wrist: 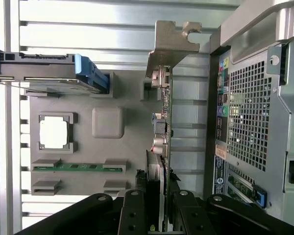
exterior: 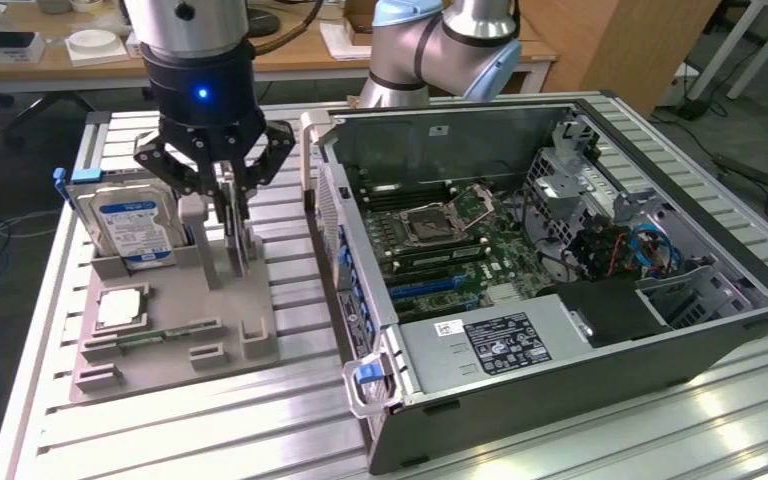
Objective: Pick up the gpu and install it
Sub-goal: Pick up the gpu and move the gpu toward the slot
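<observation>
the hand (wrist: 159,198) is partly closed, its fingers clamped on both faces of the gpu (wrist: 162,122), which hangs on edge above the grey tray (exterior: 177,335) on the counter (exterior: 197,430), beside the open computer case (exterior: 704,330).

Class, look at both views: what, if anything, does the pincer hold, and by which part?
The pincer clamps the gpu by its upper edge, away from its metal bracket; the card hangs above the grey tray.

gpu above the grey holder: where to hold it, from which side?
Hold the gpu by its top long edge, from straight above, pinching the two flat faces. It hangs on edge above the grey holder; stay off the metal bracket end.
</observation>
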`<action>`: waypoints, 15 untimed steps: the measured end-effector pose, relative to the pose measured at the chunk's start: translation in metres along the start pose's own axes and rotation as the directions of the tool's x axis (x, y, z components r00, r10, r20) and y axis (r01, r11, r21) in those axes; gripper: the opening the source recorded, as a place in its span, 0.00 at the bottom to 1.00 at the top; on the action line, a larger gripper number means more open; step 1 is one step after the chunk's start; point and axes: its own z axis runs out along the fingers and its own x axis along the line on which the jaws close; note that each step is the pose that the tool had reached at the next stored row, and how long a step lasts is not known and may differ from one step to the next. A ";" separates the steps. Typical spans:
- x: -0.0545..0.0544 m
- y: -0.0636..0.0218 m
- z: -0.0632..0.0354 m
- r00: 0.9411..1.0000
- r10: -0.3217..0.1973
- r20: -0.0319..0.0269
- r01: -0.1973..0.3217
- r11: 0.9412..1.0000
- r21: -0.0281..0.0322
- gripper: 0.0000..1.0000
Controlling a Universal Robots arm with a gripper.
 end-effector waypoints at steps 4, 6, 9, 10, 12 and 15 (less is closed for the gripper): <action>0.000 0.0001 -0.0072 1.000 0.000 0.000 0.000 1.000 0.000 0.27; 0.000 0.0002 -0.0110 1.000 0.000 0.000 0.000 1.000 0.000 0.27; 0.000 0.0003 -0.0165 1.000 0.000 0.000 0.000 1.000 0.000 0.27; 0.000 0.0003 -0.0184 1.000 0.000 0.000 0.000 1.000 0.000 0.27; 0.000 0.0004 -0.0220 1.000 0.000 0.000 0.000 1.000 0.000 0.27; -0.001 0.0005 -0.0274 1.000 0.000 0.000 0.000 1.000 0.000 0.27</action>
